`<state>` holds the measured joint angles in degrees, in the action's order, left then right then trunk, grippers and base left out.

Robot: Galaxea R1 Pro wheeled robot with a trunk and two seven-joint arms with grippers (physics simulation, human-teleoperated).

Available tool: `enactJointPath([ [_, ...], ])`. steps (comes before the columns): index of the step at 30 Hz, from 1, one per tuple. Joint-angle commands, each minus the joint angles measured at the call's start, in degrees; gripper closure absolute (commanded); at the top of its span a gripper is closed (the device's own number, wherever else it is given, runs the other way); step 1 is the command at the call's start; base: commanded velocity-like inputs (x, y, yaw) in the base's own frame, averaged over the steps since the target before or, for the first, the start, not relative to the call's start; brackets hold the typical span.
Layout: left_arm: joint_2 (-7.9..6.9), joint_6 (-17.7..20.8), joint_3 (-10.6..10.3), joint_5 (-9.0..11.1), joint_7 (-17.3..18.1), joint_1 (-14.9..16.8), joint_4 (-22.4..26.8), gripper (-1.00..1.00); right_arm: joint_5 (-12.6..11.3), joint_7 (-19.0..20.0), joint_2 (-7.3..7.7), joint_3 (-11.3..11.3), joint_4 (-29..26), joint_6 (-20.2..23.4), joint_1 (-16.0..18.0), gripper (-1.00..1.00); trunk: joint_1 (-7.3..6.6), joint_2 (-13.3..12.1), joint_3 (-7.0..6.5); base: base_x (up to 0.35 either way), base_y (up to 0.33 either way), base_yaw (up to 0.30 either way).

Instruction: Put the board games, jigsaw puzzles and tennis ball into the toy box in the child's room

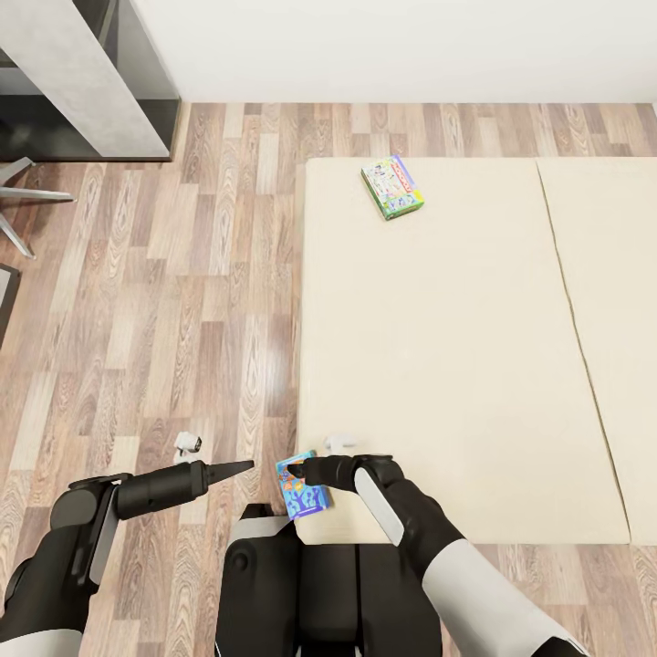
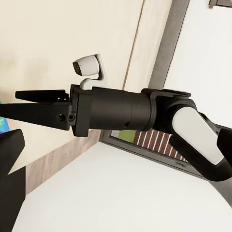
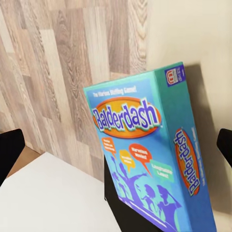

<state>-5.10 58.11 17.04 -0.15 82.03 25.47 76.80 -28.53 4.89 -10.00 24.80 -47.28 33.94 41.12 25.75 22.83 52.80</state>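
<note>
The right gripper (image 1: 294, 471) jaws are wide open over the blue game box (image 3: 154, 159) at the bed (image 1: 438, 365) corner. The left gripper (image 1: 245, 467) jaws look wide open, just beside it.

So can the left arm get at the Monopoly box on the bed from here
Probably not as things stand. The left gripper hangs over the floor near the robot, while the Monopoly box lies at the far end of the bed. Nothing blocks the way; it just looks too far without moving the base.

A home bedroom: beige mattress (image 1: 438, 347) on wood-plank floor (image 1: 182, 301), white wall (image 1: 392, 46), board games (image 1: 392, 187) on the bed.
</note>
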Motion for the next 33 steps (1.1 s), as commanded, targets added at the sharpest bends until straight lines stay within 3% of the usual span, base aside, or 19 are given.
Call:
enactJointPath([
  [1, -0.01, 0.6, 0.02, -0.03, 0.23, 0.01, 0.01, -1.0, 0.09, 0.13, 0.0, -0.02, -0.07, 0.24, 0.02, -1.0, 0.03, 0.09, 0.06, 0.0, 0.0, 0.0],
  [10, -0.01, 0.6, 0.05, -0.03, 0.24, 0.01, 0.01, -1.0, 0.05, 0.09, 0.0, 0.02, -3.69, 0.78, -0.31, -1.0, 0.03, 0.09, 0.06, 0.0, 0.0, 0.0],
  [18, -0.08, 0.6, 0.05, -0.03, 0.24, 0.01, 0.01, -1.0, 0.53, -2.34, 0.0, -0.08, -17.38, 6.71, -5.84, -1.0, 0.03, 0.09, 0.06, 0.0, 0.0, 0.0],
  [23, -0.07, 0.6, 0.09, -0.03, 0.24, 0.01, 0.01, -1.0, 0.64, -7.4, 0.0, 0.01, -28.54, 11.1, -10.75, -1.0, 0.03, 0.09, 0.06, 0.0, 0.0, 0.0],
  [29, -0.08, 0.6, 0.1, -0.03, 0.24, 0.01, 0.01, -1.0, 0.66, -10.89, 0.0, 0.33, -36.77, 14.02, -14.56, -1.0, 0.03, 0.09, 0.06, 0.0, 0.0, 0.0],
  [33, -0.09, 0.6, 0.07, -0.03, 0.24, 0.01, 0.01, -1.0, 0.7, -11.46, 0.0, 0.38, -38.54, 14.26, -15.92, -1.0, 0.03, 0.09, 0.06, 0.0, 0.0, 0.0],
])
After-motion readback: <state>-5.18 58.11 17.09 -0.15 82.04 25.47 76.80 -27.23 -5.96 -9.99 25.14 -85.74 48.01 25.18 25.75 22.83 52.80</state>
